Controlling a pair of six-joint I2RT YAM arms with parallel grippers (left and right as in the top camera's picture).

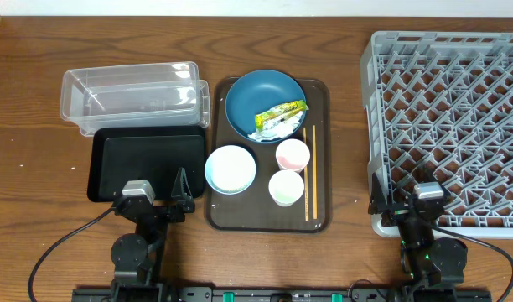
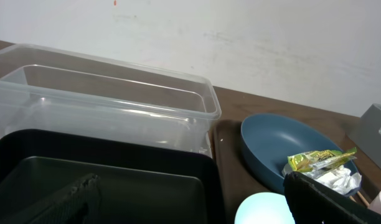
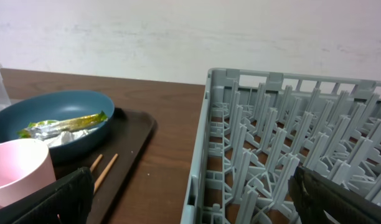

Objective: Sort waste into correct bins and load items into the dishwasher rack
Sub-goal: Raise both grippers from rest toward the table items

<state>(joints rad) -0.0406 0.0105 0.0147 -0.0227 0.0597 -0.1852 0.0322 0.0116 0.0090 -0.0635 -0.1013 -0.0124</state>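
Note:
The dark blue dish [image 1: 250, 99] holds the crumpled yellow-green wrapper with white paper [image 1: 279, 117]. It sits at the back of a brown serving tray [image 1: 320, 92], with the pale blue bowl [image 1: 230, 168], pink cup [image 1: 292, 154], green cup [image 1: 286, 187] and two chopsticks [image 1: 308, 172]. I cannot make out any rice grains. The clear tub [image 1: 131, 92] and black tray [image 1: 147, 164] lie to the left, and the grey rack [image 1: 449, 126] to the right. My left gripper [image 1: 160, 204] [image 2: 190, 208] is open and empty at the black tray's front edge. My right gripper [image 1: 416, 210] [image 3: 190, 199] is open and empty at the rack's front left corner.
The left wrist view shows the clear tub [image 2: 116, 81], black tray [image 2: 116, 149], dish [image 2: 271, 140] and wrapper [image 2: 318, 160]. The right wrist view shows the pink cup [image 3: 19, 165], chopsticks [image 3: 103, 168] and rack wall [image 3: 200, 155]. Bare wood lies between the brown tray and the rack.

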